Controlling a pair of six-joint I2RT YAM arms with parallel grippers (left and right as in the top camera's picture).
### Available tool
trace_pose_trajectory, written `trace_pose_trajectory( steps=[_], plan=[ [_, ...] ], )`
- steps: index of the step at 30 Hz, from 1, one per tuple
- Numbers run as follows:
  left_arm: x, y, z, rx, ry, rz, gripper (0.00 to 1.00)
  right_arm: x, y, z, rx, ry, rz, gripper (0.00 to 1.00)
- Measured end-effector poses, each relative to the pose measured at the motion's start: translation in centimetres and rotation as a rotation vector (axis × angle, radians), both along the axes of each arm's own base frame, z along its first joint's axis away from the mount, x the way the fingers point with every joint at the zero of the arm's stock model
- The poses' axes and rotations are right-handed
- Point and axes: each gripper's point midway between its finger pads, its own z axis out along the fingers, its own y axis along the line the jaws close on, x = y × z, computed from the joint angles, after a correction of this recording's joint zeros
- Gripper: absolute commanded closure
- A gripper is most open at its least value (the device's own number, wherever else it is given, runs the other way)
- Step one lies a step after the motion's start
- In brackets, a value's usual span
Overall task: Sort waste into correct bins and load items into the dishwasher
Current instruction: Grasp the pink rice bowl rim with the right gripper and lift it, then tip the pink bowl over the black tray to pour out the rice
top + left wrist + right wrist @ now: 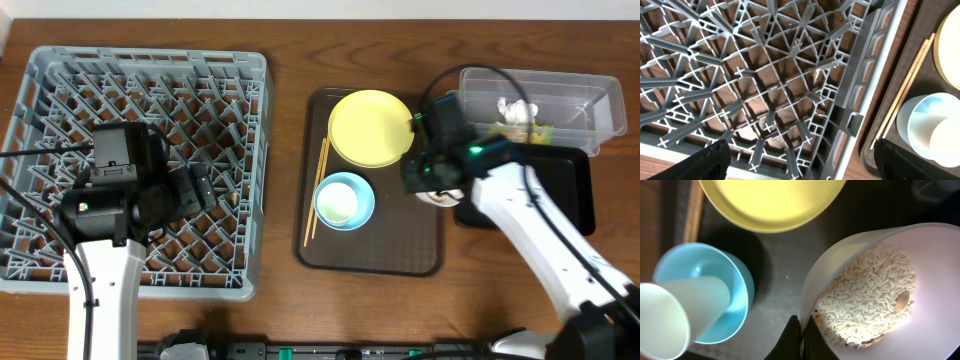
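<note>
Dark wood surface (285, 40) fills my overhead feed, with the grey dish rack (150, 58) taking up the left side. My left end effector (195, 185) hovers over the rack's near right part. On the left wrist feed its fingers (715, 160) sit at the two bottom corners, spread wide with nothing between them but the peg grid below.

Just right of the rack lies the dark brown serving tray (385, 255). The yellow plate (370, 128) sits at the tray's far end. The light blue bowl (345, 200) is nearer me, with the small white cup (338, 203) standing upright inside it. The wooden chopsticks (317, 190) run along the tray's left edge, beside the bowl.

My right end effector (430, 175) is at the tray's right edge, next to the plate. On its wrist feed the jaws are pinched tight on the rim of the white bowl (930, 255), which is tipped toward the camera and holds a heap of rice (865, 300). The bowl is raised off the tray.

At far right stands the clear plastic tub (590, 85), holding the crumpled white napkin (515, 110) and a wrapper (540, 130) showing green and yellow. The black tray (570, 190) lies just in front of the tub, partly under my right arm.
</note>
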Motion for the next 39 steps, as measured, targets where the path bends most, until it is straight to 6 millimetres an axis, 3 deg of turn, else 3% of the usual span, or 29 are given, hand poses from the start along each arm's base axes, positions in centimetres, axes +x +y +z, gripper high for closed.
trace_pose_trajectory(
  steps=[4, 16, 34, 39],
  plan=[
    [0.0, 0.0, 0.0, 0.0, 0.0, 0.0, 0.07, 0.7, -2.1, 1.3, 0.087, -0.01, -0.063, 0.99],
    [0.0, 0.0, 0.0, 0.0, 0.0, 0.0, 0.07, 2.4, -8.4, 2.4, 0.295, -0.01, -0.209, 0.99],
    [-0.1, 0.0, 0.0, 0.0, 0.003, 0.0, 0.07, 2.9, -9.3, -2.2, 0.54, 0.141, -0.168, 0.99],
    [-0.1, 0.0, 0.0, -0.001, 0.003, 0.0, 0.07, 3.1, -10.1, -2.5, 0.584, 0.132, -0.163, 0.99]
  ],
)
